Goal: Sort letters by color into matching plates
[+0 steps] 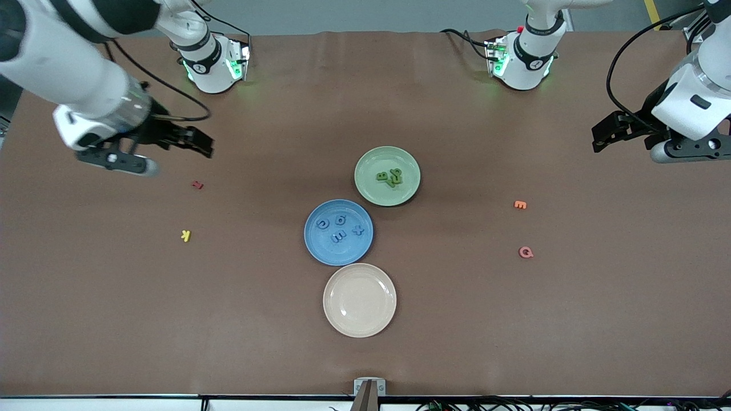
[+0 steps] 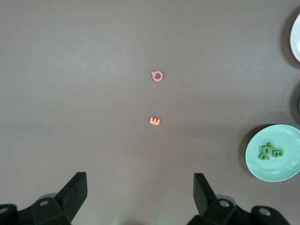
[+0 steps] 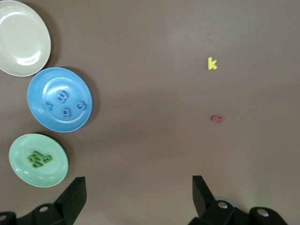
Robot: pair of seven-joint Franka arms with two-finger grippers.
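Our jaws stood wide apart and empty on both the left gripper [image 1: 599, 134] and the right gripper [image 1: 194, 142], each up in the air over its own end of the table. The blue letters [image 1: 340, 226] lay in the blue plate [image 1: 317, 251] and the green letters [image 1: 390, 177] in the green plate [image 1: 371, 191], well apart from both. We think no letter was left to sort, so neither arm was nearer to one.
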